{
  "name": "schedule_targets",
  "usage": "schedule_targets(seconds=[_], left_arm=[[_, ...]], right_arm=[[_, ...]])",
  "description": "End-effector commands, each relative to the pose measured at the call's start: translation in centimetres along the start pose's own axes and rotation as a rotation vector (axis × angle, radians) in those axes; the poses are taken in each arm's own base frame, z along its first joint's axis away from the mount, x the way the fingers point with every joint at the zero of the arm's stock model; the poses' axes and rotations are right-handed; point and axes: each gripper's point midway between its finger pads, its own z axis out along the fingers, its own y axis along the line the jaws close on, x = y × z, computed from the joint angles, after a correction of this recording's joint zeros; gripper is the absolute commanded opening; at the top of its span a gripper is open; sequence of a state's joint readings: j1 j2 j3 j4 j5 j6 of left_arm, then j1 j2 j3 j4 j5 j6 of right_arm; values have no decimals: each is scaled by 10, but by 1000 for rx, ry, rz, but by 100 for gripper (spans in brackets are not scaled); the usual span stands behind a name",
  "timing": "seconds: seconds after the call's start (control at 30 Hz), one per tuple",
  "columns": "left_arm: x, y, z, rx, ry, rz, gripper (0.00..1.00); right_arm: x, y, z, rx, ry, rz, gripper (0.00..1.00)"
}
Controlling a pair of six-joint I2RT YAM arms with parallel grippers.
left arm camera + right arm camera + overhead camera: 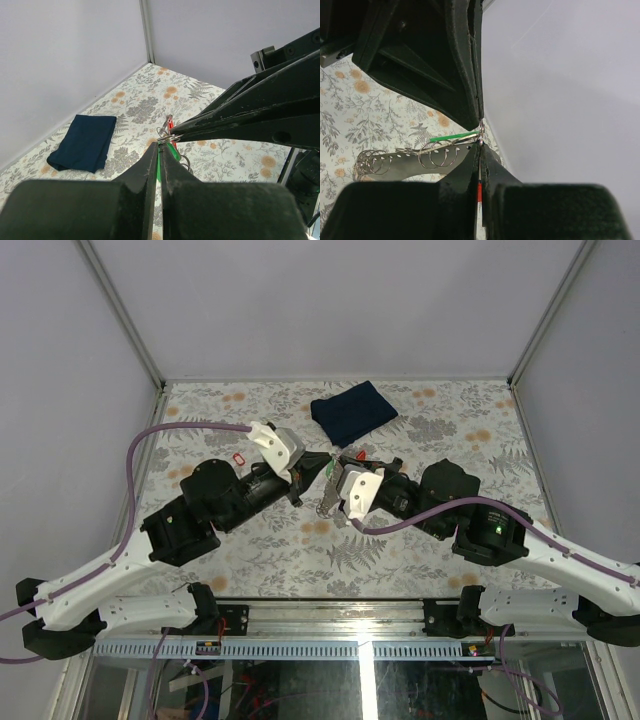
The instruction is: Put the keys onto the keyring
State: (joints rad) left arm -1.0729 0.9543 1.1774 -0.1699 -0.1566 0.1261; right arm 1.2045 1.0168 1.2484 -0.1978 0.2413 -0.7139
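Note:
Both grippers meet above the middle of the table. My left gripper [161, 145] is shut on a thin wire ring, and green plastic shows between and just beyond the fingers. My right gripper [480, 148] is shut on the keyring [481, 129], and its red tag [479, 192] shows beyond the fingers. The green key [455, 136] lies edge-on with its tip at the ring. In the top view the left gripper [323, 468] and right gripper [337, 476] touch tip to tip. A flat metal strip with several small rings [439, 153] hangs below the ring.
A folded dark blue cloth [352, 410] lies at the back of the floral table [420, 550], just behind the grippers. A small red loop [240, 457] rests on the table left of the left wrist. White walls close in the back and both sides.

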Motion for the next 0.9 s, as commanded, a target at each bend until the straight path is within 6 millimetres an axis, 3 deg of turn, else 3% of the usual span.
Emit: schedule_targets(seconds=[0.0, 0.67, 0.87], left_arm=[[-28, 3, -6, -18, -77, -28, 0], [-27, 19, -9, -109, -79, -61, 0], [-27, 23, -15, -132, -92, -68, 0]], right_arm=[[-32, -23, -4, 57, -91, 37, 0], [-22, -20, -1, 66, -49, 29, 0], [-19, -29, -5, 127, -41, 46, 0]])
